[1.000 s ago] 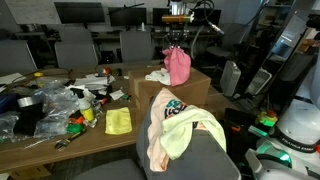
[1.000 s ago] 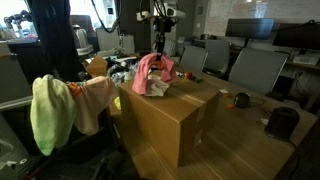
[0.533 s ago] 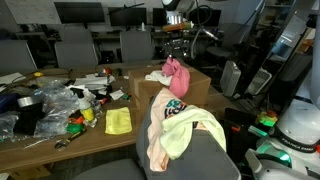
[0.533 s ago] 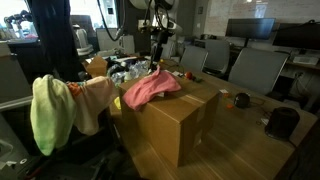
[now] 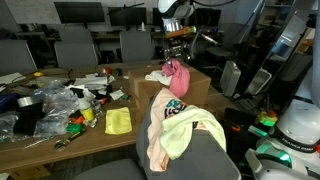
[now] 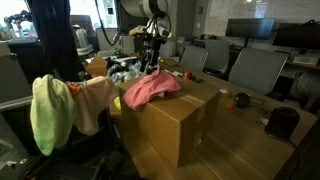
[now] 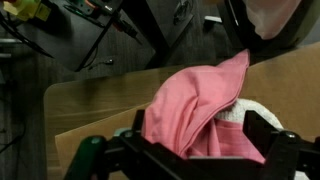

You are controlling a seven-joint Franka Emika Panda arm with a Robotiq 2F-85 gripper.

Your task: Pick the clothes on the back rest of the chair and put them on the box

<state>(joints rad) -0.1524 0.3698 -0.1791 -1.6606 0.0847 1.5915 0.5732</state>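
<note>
The pink garment (image 6: 150, 88) lies crumpled on top of the cardboard box (image 6: 172, 128), directly beneath the tool (image 6: 152, 62). The tool's jaws are spread wide and grip nothing. In the wrist view the pink fabric spreads below the tool, with a white cloth (image 7: 248, 112) just beside it. Farther from the tool, pale yellow and peach garments (image 5: 180, 130) drape over the grey back rest (image 5: 205, 160) of the office chair. Off to the side, a bright yellow cloth (image 5: 118, 121) lies on the cluttered worktop (image 5: 60, 148).
</note>
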